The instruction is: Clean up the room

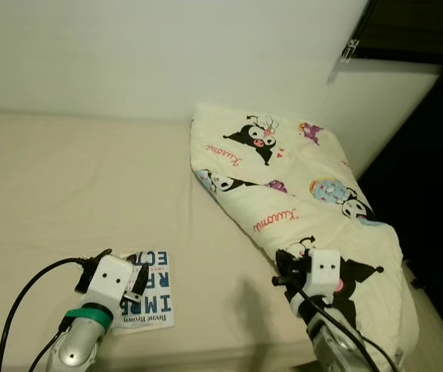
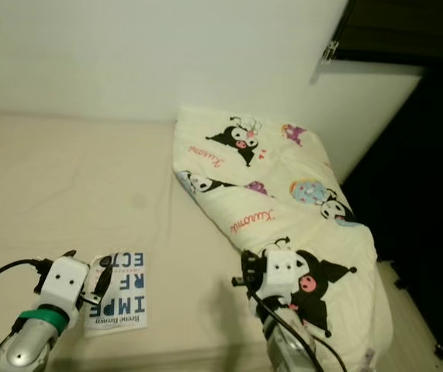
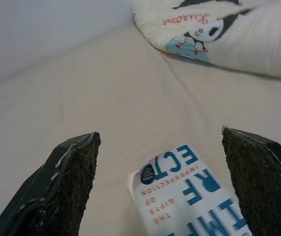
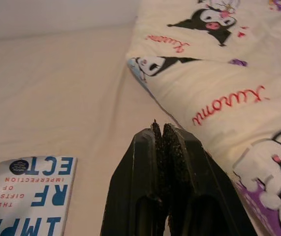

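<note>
Left gripper [image 3: 160, 187] fingers spread wide, hovering over the left side of a white book [image 1: 150, 301] lying flat on the bed [image 1: 66, 194]. Right gripper [image 4: 164, 147] fingers pressed together, empty, beside the cartoon-print quilt [image 1: 299, 194] far right.

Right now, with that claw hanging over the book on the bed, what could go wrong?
The book lies flat on the soft bed, so the open left gripper may press it into the sheet or crease the cover instead of getting hold of an edge. It also lies near the bed's front edge, so a nudge might slide it off. The shut right gripper sits close to the cartoon-print blanket and could snag it.
</note>
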Controlling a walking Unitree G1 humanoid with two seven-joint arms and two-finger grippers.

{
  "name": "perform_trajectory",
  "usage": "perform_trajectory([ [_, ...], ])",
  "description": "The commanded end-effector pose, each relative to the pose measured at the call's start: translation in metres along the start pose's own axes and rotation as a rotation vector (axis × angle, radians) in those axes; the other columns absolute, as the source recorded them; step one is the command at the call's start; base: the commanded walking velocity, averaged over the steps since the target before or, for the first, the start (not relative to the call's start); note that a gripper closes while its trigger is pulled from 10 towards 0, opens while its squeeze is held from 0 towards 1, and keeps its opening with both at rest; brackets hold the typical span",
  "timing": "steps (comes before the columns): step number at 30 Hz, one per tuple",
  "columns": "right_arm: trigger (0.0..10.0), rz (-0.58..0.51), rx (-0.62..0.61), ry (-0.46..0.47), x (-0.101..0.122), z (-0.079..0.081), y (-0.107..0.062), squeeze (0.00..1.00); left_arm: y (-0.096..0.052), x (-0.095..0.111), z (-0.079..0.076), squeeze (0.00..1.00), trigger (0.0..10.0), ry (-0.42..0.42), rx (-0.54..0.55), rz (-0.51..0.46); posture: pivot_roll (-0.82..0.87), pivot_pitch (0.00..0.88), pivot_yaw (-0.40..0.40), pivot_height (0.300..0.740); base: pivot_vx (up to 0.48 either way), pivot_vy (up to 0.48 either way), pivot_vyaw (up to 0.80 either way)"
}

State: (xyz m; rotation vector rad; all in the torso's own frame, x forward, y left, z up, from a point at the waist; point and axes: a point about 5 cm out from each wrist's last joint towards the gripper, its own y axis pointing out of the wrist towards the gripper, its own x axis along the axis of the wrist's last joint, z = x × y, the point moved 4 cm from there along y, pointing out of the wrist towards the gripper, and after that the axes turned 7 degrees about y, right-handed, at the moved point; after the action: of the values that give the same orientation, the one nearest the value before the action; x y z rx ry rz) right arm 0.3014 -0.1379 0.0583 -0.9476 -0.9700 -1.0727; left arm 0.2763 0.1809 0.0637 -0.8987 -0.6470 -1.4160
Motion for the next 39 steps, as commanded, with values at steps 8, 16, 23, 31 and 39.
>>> perform_trajectory([
  [8, 10.0, 0.064, -0.011, -0.029, -0.024, 0.0, 0.004, 0.0, 0.002, 0.011, -0.004, 0.0, 10.0, 0.456, -0.052, -0.184, 0.08, 0.0, -0.025, 0.735, 0.0, 0.0, 0.0],
  [16, 10.0, 0.062, -0.008, -0.032, -0.028, 0.004, 0.005, 0.0, -0.001, -0.002, -0.01, 0.0, 10.0, 0.515, -0.09, -0.172, 0.09, 0.0, -0.014, 0.705, 0.0, 0.0, 0.0],
  [23, 10.0, 0.052, -0.026, -0.031, -0.027, -0.001, 0.005, 0.0, -0.004, -0.026, -0.025, 0.0, 10.0, 0.644, -0.13, -0.162, 0.08, 0.001, -0.023, 0.675, 0.0, 0.0, 0.0],
  [31, 10.0, 0.045, -0.029, -0.041, -0.025, -0.003, 0.006, 0.0, -0.002, -0.023, -0.022, 0.0, 10.0, 0.657, -0.112, -0.181, 0.08, 0.014, -0.026, 0.64, 0.0, 0.0, 0.0],
  [39, 10.0, 0.046, -0.035, -0.049, -0.026, -0.006, 0.007, 0.0, 0.0, -0.025, -0.02, 0.0, 10.0, 0.667, -0.095, -0.193, 0.08, 0.02, -0.024, 0.605, 0.0, 0.0, 0.0],
])
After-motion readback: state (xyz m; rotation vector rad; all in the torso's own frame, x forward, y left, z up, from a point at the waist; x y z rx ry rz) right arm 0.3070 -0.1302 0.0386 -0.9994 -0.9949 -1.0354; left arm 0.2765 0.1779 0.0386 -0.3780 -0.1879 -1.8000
